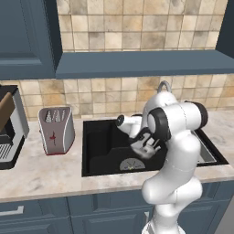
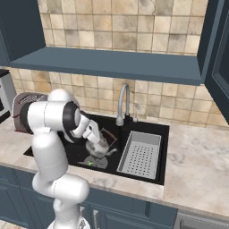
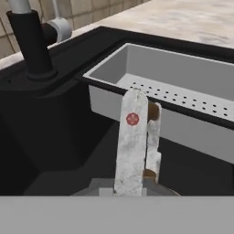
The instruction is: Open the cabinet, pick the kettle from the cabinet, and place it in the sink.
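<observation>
The small silver kettle hangs low inside the black sink, just above the round drain. My gripper is shut on its arched handle, which stands up the middle of the hand view, silver with a brown edge. A sliver of the kettle's body shows at the bottom there. In the left base view the gripper sits in the basin behind my forearm. The dark blue-grey cabinet above stands open, with one door swung out at the right.
A grey perforated strainer tray fills the sink's right part, close to the kettle. The gooseneck tap rises behind the basin. A silver toaster and a coffee machine stand on the marble counter to the left.
</observation>
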